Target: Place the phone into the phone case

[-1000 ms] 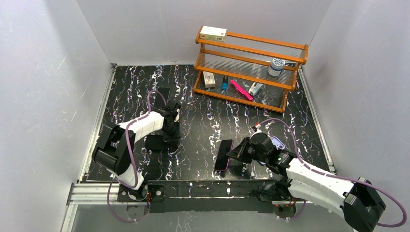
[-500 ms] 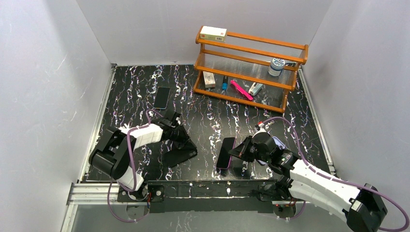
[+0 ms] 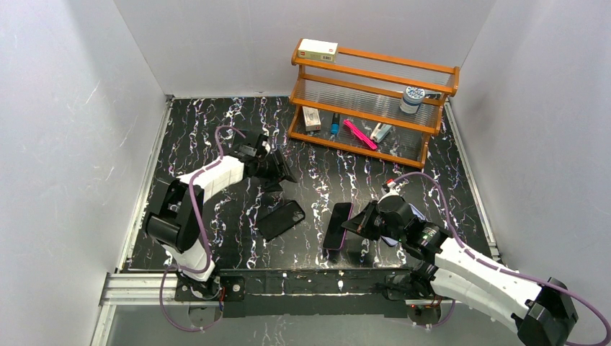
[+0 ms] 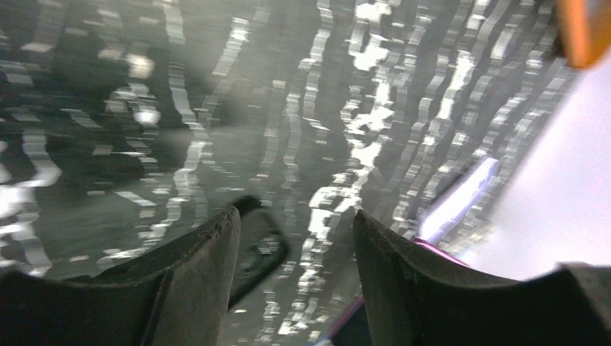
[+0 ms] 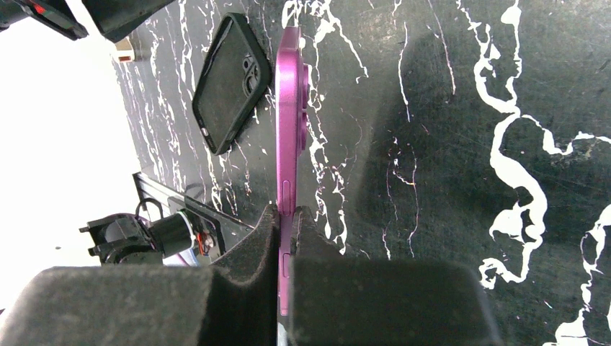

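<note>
Top view: the left pincer (image 3: 284, 171) has just let go of the black phone (image 3: 281, 220) case and swung up and away. That case now lies flat on the worktop (image 3: 202, 122), on the pincer's near side and clear of it. My guess is that was to set it ready for the phone.

The right pincer (image 3: 351, 225) is clamped on the purple phone (image 3: 336, 226), which is held up off the worktop, screen up. The lavender phone case (image 3: 413, 213) peeks out just behind its wrist; it's mostly hidden, so I can't tell what's in it.

The wooden rack (image 3: 375, 82), far beyond both pincers, holds a box (image 3: 318, 50) up top, a white tub (image 3: 412, 99) and a pink thing (image 3: 359, 134) among bits lower down.

Left wrist: blurry, but the fingers are spread with nothing between them.

Right wrist: the fingers pinch the purple phone's long side, and the black phone case lies just left of its far end.
</note>
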Robot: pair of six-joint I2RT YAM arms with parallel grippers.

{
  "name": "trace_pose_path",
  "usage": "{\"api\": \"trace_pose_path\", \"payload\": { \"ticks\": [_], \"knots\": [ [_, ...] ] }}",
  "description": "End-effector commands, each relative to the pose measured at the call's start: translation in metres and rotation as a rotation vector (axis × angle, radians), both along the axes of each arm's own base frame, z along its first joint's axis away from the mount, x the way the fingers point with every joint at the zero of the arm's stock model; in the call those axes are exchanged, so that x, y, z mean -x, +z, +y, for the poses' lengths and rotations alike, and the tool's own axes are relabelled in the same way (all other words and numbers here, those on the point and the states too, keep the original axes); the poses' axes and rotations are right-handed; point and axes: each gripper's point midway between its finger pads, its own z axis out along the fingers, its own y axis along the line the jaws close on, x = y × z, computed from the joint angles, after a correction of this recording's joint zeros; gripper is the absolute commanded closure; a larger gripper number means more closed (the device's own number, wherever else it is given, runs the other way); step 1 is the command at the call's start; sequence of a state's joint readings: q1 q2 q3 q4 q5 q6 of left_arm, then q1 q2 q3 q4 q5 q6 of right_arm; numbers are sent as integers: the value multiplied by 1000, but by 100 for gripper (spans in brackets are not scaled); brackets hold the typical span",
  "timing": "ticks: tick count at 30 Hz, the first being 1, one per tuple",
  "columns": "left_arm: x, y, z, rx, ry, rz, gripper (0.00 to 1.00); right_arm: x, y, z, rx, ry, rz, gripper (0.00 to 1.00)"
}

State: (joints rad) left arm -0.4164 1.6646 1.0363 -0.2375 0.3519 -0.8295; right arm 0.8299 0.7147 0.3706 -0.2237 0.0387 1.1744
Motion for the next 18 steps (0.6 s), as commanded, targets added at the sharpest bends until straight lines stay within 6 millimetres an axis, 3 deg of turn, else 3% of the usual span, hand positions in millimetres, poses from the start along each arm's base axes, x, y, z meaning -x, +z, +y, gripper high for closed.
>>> {"api": "trace_pose_path", "payload": {
  "ticks": [1, 5, 10, 18],
  "knots": [
    [31, -24, 67, -302, -123, 50, 42, -10, 32, 14, -85, -6, -54, 99],
    [47, -33, 80, -329, -179, 81, 37, -10, 31, 18, -87, 9, -42, 99],
    [76, -47, 79, -292, -231, 164, 39, -11, 34, 26, -117, 27, -40, 99],
    [116, -36, 50, -35, -225, 215, 48, -10, 39, 33, -134, 53, -31, 99]
  ]
}}
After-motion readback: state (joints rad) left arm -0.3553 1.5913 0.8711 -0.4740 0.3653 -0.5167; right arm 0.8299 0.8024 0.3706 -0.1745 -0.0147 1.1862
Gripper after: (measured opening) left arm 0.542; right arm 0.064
